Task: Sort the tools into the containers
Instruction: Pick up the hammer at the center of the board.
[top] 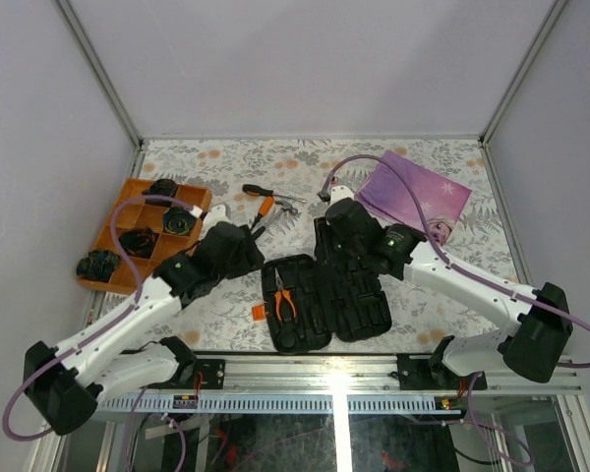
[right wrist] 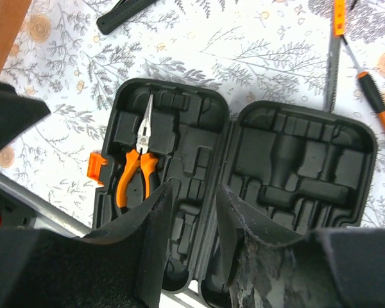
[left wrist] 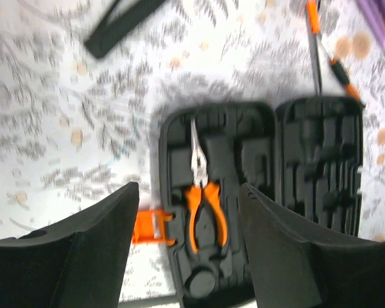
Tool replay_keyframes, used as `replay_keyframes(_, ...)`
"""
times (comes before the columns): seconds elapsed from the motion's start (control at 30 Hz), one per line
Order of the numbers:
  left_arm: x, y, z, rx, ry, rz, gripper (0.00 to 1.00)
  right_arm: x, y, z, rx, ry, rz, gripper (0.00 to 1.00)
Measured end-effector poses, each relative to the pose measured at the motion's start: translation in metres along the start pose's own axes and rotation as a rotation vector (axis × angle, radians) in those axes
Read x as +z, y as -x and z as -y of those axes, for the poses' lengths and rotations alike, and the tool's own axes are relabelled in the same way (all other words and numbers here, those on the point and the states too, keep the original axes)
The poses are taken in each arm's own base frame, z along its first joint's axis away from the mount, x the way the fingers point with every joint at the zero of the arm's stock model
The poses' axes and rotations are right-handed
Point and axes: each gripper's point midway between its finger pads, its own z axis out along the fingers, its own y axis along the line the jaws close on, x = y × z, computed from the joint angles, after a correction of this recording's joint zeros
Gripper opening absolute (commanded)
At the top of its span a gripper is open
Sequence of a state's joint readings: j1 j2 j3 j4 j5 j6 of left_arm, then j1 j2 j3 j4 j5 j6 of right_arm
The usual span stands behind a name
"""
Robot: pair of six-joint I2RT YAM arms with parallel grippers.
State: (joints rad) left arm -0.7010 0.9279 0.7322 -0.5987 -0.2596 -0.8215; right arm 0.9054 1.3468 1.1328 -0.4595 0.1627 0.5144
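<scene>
tool case (right wrist: 295, 160) lies open flat at the near centre of the table, both halves up, hinge running down the middle. hard black plastic shell, rounded corners, moulded recesses inside shaped per tool. small orange latch (right wrist: 97, 168) sticks out of the left half's outer edge.

one slot filled: long-nose pliers (right wrist: 136, 167), steel jaws pointing away from the arms, orange grips toward them, sunk in the matching recess of the left half. every other recess i can see is bare, so sorting looks barely started.

loose tools lie on the cloth beyond the case: screwdriver (right wrist: 377, 102) with black-and-orange handle, slim steel-bladed tool (right wrist: 332, 64) with an orange part just beside it, and a black bar-shaped handle (right wrist: 125, 13) further left; can't tell which tool that is.

left gripper (left wrist: 187, 192) hovers over the cloth, just left of the case's far left corner, fingers (left wrist: 109, 244) spread wide, nothing between. right gripper (right wrist: 194, 192) hangs over the hinge line, fingers (right wrist: 154, 237) only narrowly apart, also holding nothing. both look clear of the case; my read is the next reach goes to the loose tools behind.

outward: floral-print cloth (top: 226, 157) covers the table. orange divided tray (top: 116, 224) with black coiled lumps sits well left of the case, glossy purple pouch (top: 413, 192) at far right.
</scene>
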Motion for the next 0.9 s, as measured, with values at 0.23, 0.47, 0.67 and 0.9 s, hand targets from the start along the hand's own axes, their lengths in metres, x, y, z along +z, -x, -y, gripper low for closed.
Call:
replay_keyframes(0.23,0.034,0.055,0.001,0.107,0.17,0.067,0.65,0.002,0.012,0.015,-0.01,-0.008,0.015,0.42)
replay_keyframes(0.47,0.092,0.07,-0.042,0.161,0.346,-0.003,0.66,0.001,0.001,0.027,-0.041,0.018,-0.002,0.42)
replay_keyframes(0.67,0.128,0.073,-0.067,0.17,0.384,-0.074,0.65,-0.005,-0.013,0.035,-0.071,0.032,-0.018,0.42)
replay_keyframes(0.9,0.137,0.087,-0.082,0.169,0.37,-0.072,0.65,-0.007,-0.022,0.044,-0.091,0.032,-0.03,0.42)
